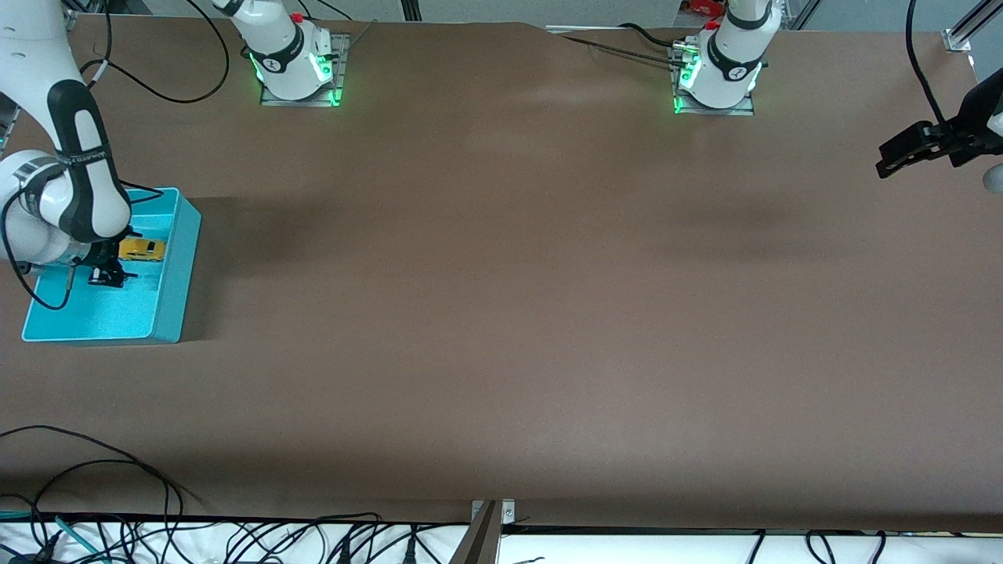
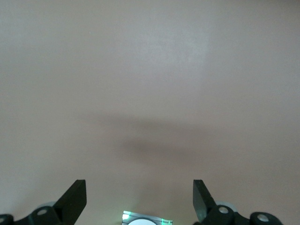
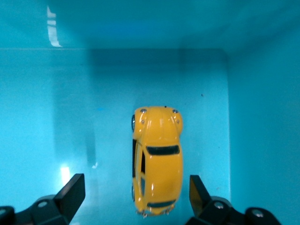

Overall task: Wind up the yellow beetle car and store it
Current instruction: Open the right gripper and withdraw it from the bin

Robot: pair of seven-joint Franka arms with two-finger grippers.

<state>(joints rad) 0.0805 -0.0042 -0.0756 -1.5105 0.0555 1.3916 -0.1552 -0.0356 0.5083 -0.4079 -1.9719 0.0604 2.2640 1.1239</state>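
Note:
The yellow beetle car (image 1: 143,249) lies on the floor of the turquoise bin (image 1: 182,266) at the right arm's end of the table. My right gripper (image 1: 106,276) hangs inside the bin, open, just above the car. In the right wrist view the car (image 3: 157,161) sits between the spread fingers of the right gripper (image 3: 136,186) with a gap on each side, close to one wall of the bin (image 3: 70,117). My left gripper (image 1: 901,157) waits in the air, open and empty, over the left arm's end of the table; it also shows in the left wrist view (image 2: 139,190).
The two robot bases (image 1: 298,63) (image 1: 717,74) stand along the table's edge farthest from the front camera. Loose cables (image 1: 102,486) lie at the nearest edge. Wide bare brown tabletop (image 1: 501,298) stretches between the bin and the left arm's end.

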